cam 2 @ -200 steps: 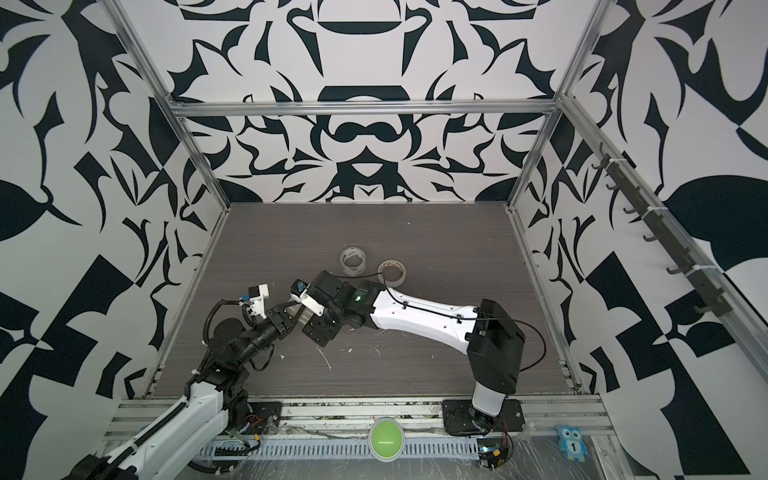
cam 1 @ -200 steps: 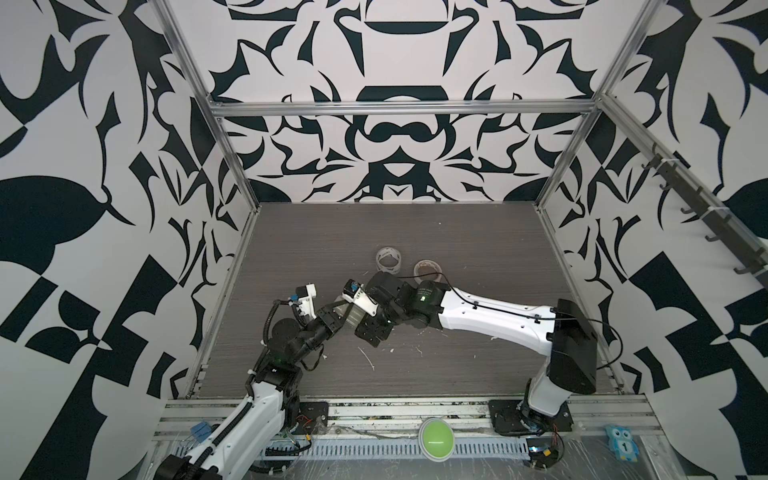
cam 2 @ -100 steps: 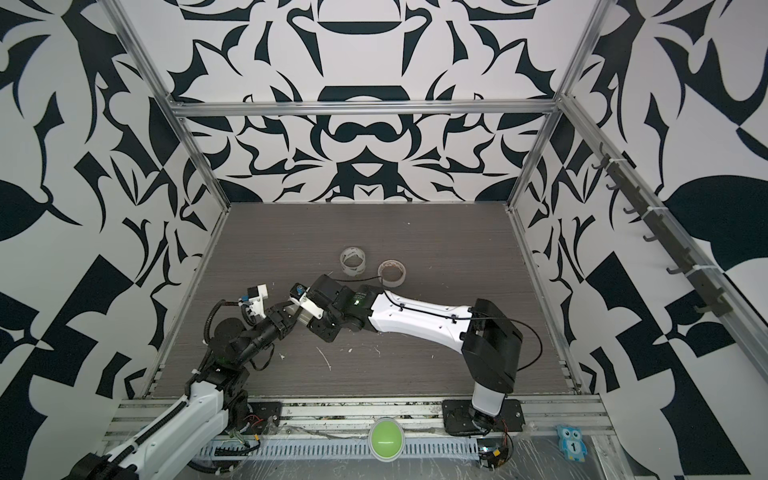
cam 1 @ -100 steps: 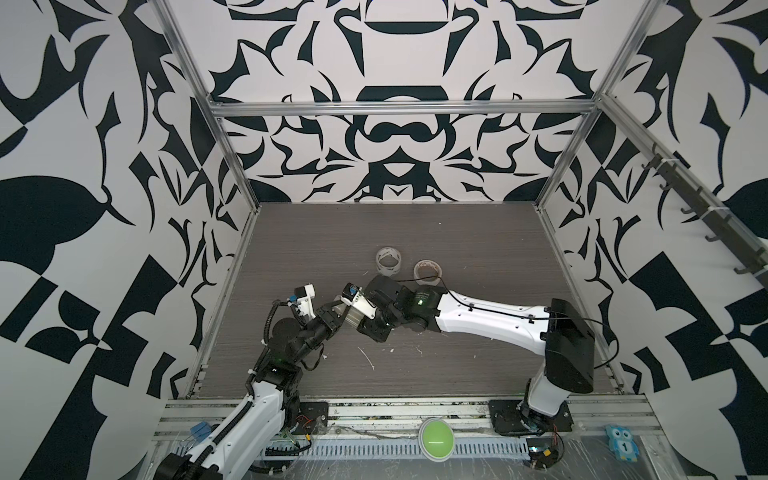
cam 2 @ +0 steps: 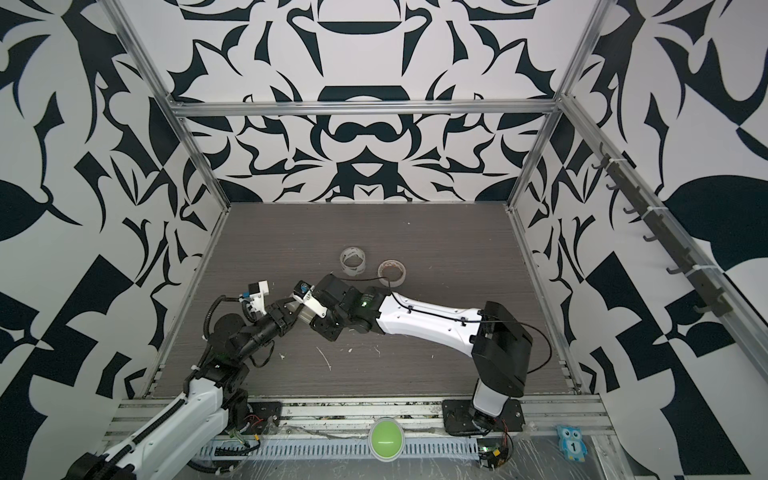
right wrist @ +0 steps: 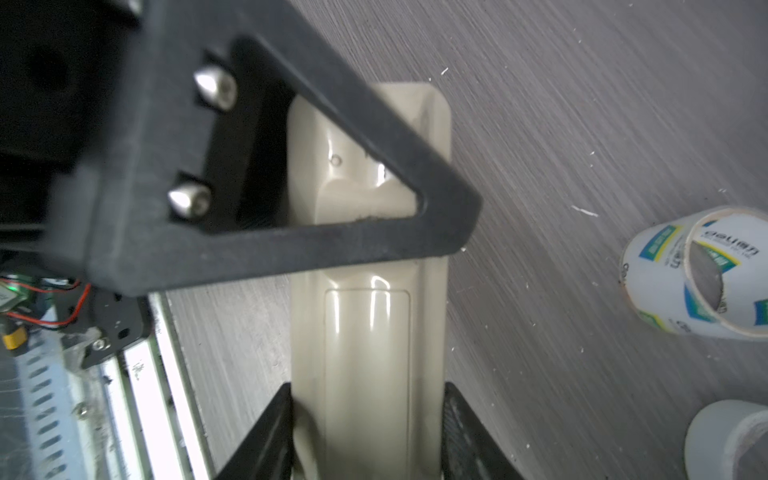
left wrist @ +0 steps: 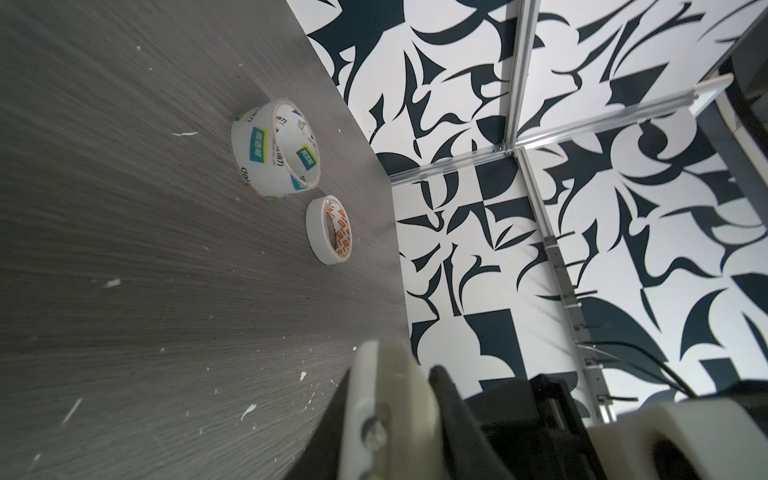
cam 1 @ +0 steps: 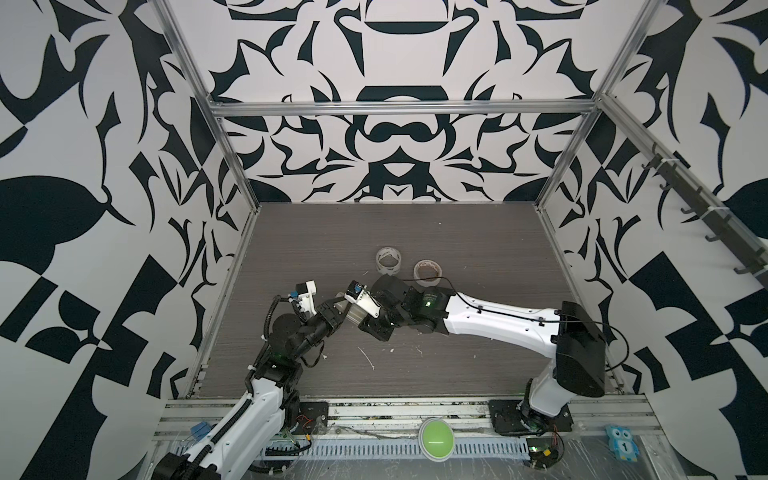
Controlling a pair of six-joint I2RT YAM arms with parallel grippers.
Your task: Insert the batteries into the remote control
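- Cream plastic rectangular remote control point(right wrist: 365, 332): gripped across its width by right gripper point(right wrist: 368, 419); back face showing, near end cut off.
- Left gripper point(cam 1: 336, 311): black finger point(right wrist: 291, 245) hides remote's far end; opening unclear.

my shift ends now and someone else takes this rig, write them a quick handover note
Right tool: shut on the remote control, back side facing its wrist camera.
Left tool: at the remote's other end, one finger across it; grip unclear.
No batteries in view, loose or held.
Done: battery cover looks seated; whether cells are inside cannot be seen.
To do: confirm the cells are loaded, then set the remote down.
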